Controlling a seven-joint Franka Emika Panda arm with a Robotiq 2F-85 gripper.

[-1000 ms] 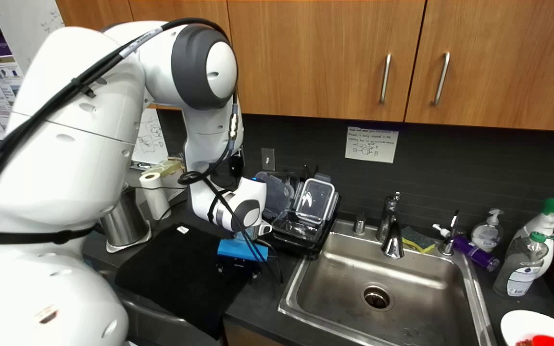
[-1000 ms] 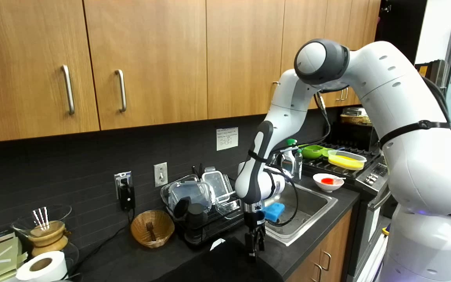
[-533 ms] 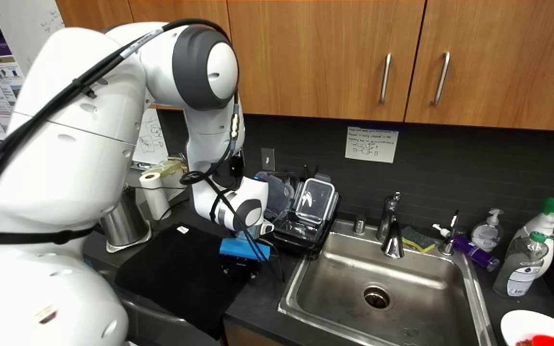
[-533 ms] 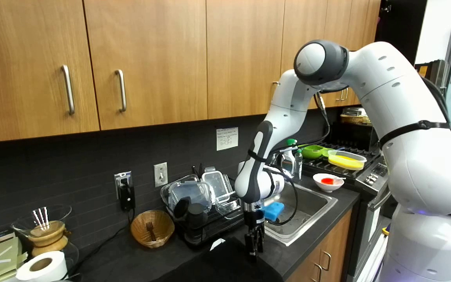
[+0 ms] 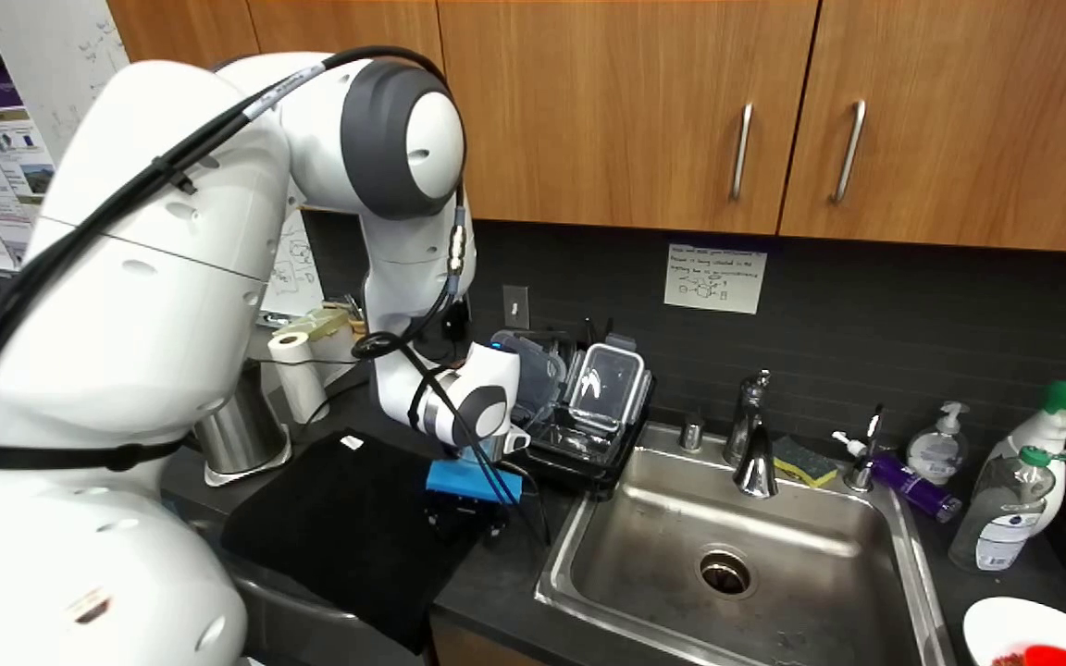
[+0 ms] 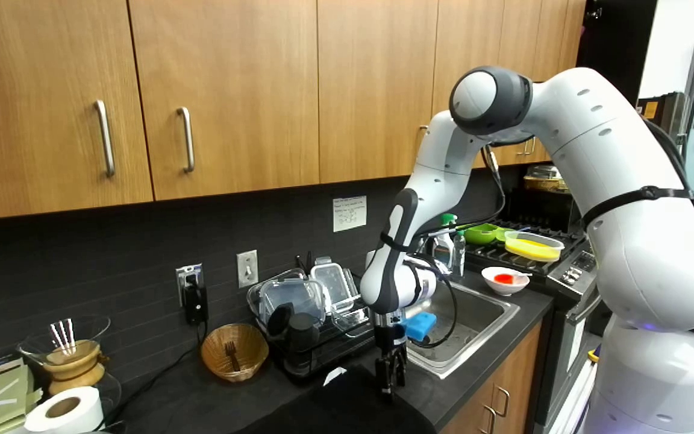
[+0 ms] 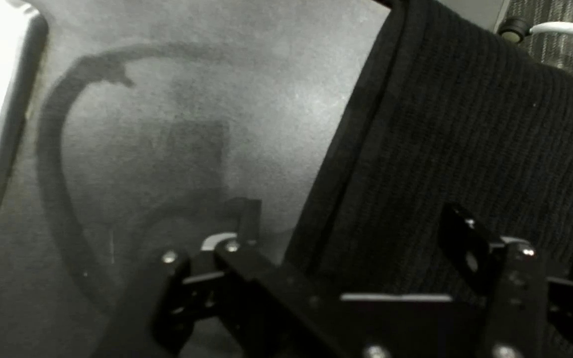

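Note:
My gripper (image 7: 353, 223) is open and empty in the wrist view, its two black fingers wide apart. It points down over the edge of a black ribbed cloth (image 7: 465, 124). One finger is over the bare grey counter (image 7: 276, 99), the other over the cloth. The cloth lies on the counter left of the sink in an exterior view (image 5: 339, 527) and also shows at the bottom of an exterior view (image 6: 347, 410). The gripper (image 6: 390, 383) is close above the cloth there; whether the fingertips touch it I cannot tell. A blue block (image 5: 468, 481) on the wrist partly hides the gripper.
A black dish rack (image 5: 602, 481) with clear containers (image 5: 607, 384) stands behind the gripper. The sink rim (image 5: 630, 623) is beside it. A wicker basket (image 6: 252, 345) holds a fork. A metal pitcher (image 5: 241, 430) and paper roll (image 5: 297, 375) stand behind the cloth.
The arm has lowered slightly and shifted a little to the right in an exterior view. The cloth and the other objects have not moved.

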